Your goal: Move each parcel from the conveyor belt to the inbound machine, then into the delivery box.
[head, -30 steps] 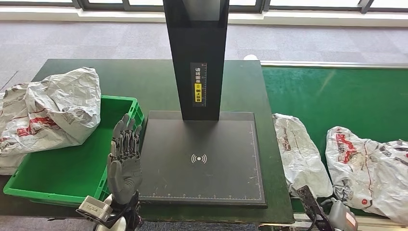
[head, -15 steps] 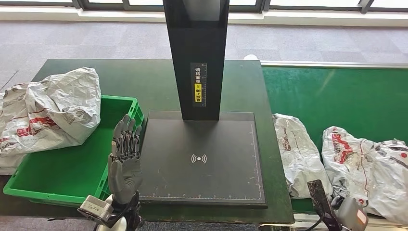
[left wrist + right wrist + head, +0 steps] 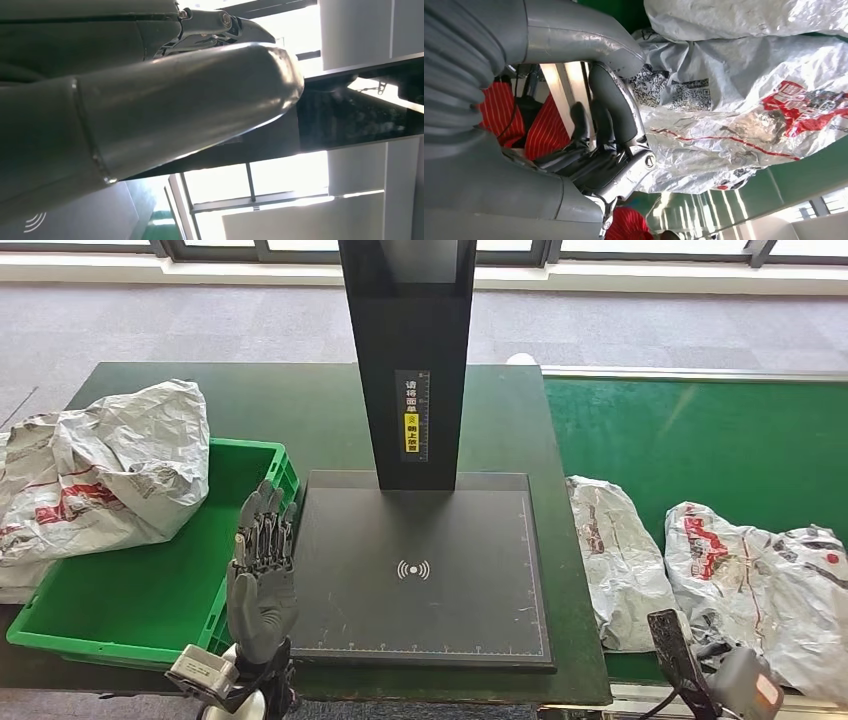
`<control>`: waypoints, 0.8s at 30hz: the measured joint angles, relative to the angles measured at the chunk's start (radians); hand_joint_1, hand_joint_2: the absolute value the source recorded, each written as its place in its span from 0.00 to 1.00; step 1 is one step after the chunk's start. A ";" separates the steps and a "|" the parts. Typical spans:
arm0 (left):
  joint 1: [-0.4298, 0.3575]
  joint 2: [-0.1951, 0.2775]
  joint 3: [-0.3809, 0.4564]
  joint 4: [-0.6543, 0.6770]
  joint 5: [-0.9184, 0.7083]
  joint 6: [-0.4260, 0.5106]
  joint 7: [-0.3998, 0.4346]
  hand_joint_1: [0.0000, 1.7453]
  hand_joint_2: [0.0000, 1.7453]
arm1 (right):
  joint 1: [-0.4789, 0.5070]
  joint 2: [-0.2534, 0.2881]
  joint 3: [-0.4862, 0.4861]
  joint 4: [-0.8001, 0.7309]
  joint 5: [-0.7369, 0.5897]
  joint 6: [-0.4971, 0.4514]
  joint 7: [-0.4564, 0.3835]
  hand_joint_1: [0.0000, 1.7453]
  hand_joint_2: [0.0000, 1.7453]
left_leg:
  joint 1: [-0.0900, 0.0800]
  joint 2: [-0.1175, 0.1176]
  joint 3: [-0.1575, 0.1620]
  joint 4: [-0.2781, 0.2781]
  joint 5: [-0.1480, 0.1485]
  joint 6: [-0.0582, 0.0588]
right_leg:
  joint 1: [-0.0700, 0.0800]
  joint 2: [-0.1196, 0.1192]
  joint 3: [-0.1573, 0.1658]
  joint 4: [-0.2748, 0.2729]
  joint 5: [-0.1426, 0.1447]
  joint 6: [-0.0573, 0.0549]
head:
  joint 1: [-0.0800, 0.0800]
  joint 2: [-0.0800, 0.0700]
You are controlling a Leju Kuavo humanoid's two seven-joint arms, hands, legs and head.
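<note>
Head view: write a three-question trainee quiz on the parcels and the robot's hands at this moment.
1. True or false: a parcel lies on the black scanner plate of the inbound machine.
2. Multiple choice: the left hand is (A) holding a parcel, (B) raised with fingers apart, holding nothing, (C) resting inside the green box.
3. Fill in: the two grey parcels not yet moved, the narrow parcel and the wide parcel, lie at the conveyor belt on the robot's ____ side.

Key: 1 false; 2 B; 3 right.
</note>
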 joint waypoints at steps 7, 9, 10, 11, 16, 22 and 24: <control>-0.019 0.001 -0.024 0.044 0.010 0.000 0.004 0.00 0.00 | -0.095 -0.105 0.033 0.183 0.082 0.017 0.051 0.00 1.00 | 0.000 0.000 0.000 0.001 0.000 0.000 | 0.000 0.001 0.000 0.000 0.001 0.001 | 0.000 0.000; -0.027 0.003 -0.028 0.056 0.019 0.000 0.005 0.00 0.00 | -0.125 -0.128 0.055 0.247 0.088 0.019 0.044 0.00 1.00 | 0.000 0.000 0.000 0.001 0.000 0.000 | 0.000 0.001 0.000 0.000 0.001 0.001 | 0.000 0.000; -0.031 0.003 -0.029 0.062 0.022 0.000 0.005 0.00 0.00 | -0.137 -0.137 0.067 0.276 0.088 0.019 0.041 0.00 1.00 | 0.000 0.000 0.000 0.001 0.001 0.000 | 0.000 0.001 0.000 0.000 0.002 0.001 | 0.000 0.000; -0.036 0.004 -0.031 0.067 0.023 0.000 0.005 0.00 0.00 | -0.146 -0.143 0.079 0.300 0.087 0.019 0.038 0.00 1.00 | 0.000 0.000 0.000 0.002 0.001 0.001 | 0.000 0.001 0.000 0.000 0.002 0.001 | 0.000 0.000; -0.061 0.007 -0.032 0.091 0.037 -0.001 0.003 0.00 0.00 | -0.174 -0.165 0.132 0.382 0.081 0.025 0.062 0.00 1.00 | 0.000 0.000 0.000 0.002 0.001 0.001 | 0.000 0.001 0.000 0.000 0.002 0.001 | 0.000 0.000; -0.069 0.010 -0.032 0.101 0.052 0.004 0.000 0.00 0.00 | -0.184 -0.231 0.152 0.420 0.064 0.030 0.176 0.00 1.00 | -0.001 -0.002 -0.001 0.002 0.001 0.001 | 0.000 -0.001 0.000 0.000 0.001 0.002 | 0.000 0.000; -0.063 0.011 -0.030 0.099 0.054 0.006 0.000 0.00 0.00 | -0.167 -0.259 0.138 0.415 0.048 0.047 0.182 0.00 1.00 | -0.001 -0.004 -0.001 0.002 0.000 0.002 | -0.001 -0.003 0.001 0.000 0.001 0.003 | 0.000 0.000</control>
